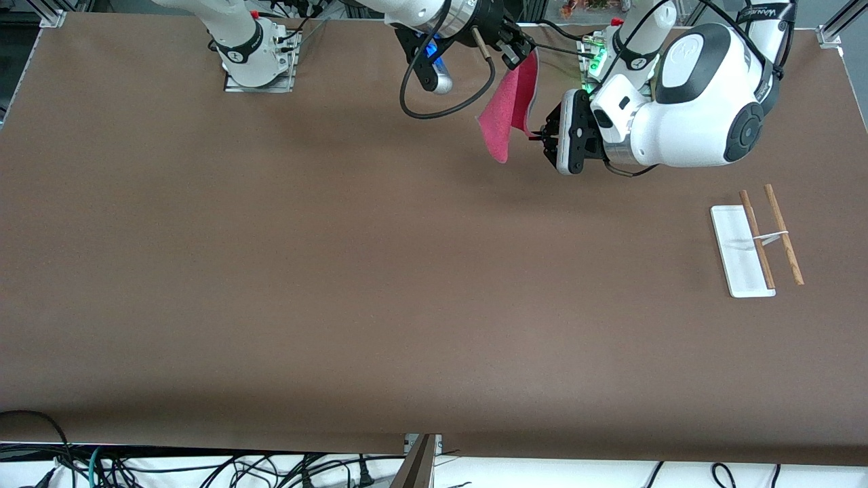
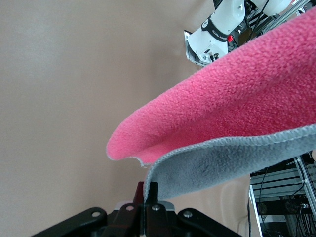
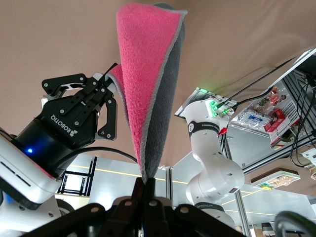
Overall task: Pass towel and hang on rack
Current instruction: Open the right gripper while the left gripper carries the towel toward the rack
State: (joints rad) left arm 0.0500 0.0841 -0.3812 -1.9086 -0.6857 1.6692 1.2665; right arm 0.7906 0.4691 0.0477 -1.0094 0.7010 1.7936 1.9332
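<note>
The towel [image 1: 508,112], pink on one face and grey on the other, hangs in the air over the table near the robots' bases. My right gripper [image 1: 521,53] is shut on its upper end, as the right wrist view shows [image 3: 148,185]. My left gripper [image 1: 542,137] is shut on a side edge lower down; the left wrist view shows the grey edge [image 2: 222,163] between its closed jaws [image 2: 146,190]. The towel [image 3: 148,74] spans between both grippers. The rack [image 1: 759,240], a white base with two brown rods, stands toward the left arm's end of the table, nearer to the front camera than the towel.
A black cable loop [image 1: 441,102] hangs from the right arm's wrist beside the towel. The right arm's base [image 1: 258,64] and the left arm's base [image 1: 610,61] stand along the table's edge farthest from the front camera. Loose cables [image 1: 203,468] lie below the nearest edge.
</note>
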